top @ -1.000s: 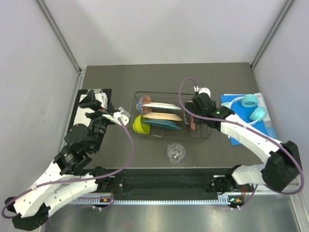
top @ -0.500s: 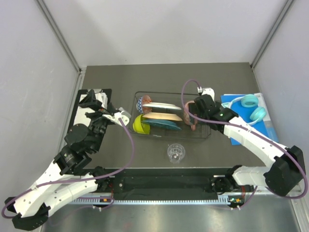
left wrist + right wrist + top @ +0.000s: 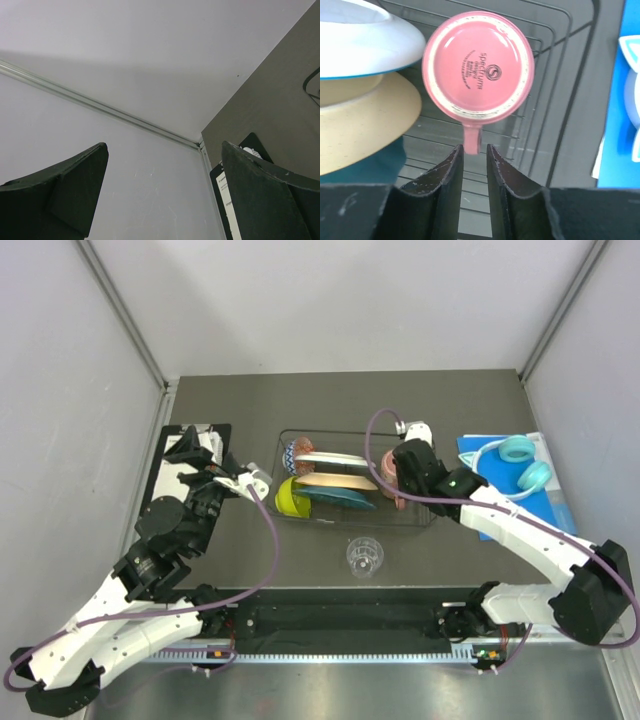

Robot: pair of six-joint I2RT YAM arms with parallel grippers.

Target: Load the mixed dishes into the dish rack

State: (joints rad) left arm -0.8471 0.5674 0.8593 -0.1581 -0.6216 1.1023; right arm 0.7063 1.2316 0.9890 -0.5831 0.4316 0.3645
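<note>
The pink mug (image 3: 479,67) stands upside down in the dish rack (image 3: 555,75), handle pointing at my right gripper (image 3: 475,147). Its jaws are drawn in to a narrow gap. The handle's end lies just between the fingertips, against the left one, and whether they pinch it does not show. From above, the mug (image 3: 388,478) sits at the right end of the rack (image 3: 430,522), beside a white plate (image 3: 330,459), peach plate (image 3: 335,481), teal plate (image 3: 345,500) and lime-green bowl (image 3: 290,497). A clear glass (image 3: 365,557) stands on the table before the rack. My left gripper (image 3: 164,144) is open, empty and pointed at the wall.
Turquoise headphones (image 3: 520,460) lie on a blue sheet (image 3: 500,515) right of the rack. A black clipboard (image 3: 190,445) lies under the left arm at the table's left edge. Grey walls close in the table on three sides.
The right arm shifted left over the mug, and its jaws went from wide open to a narrow gap at the handle. The left arm has not moved.
</note>
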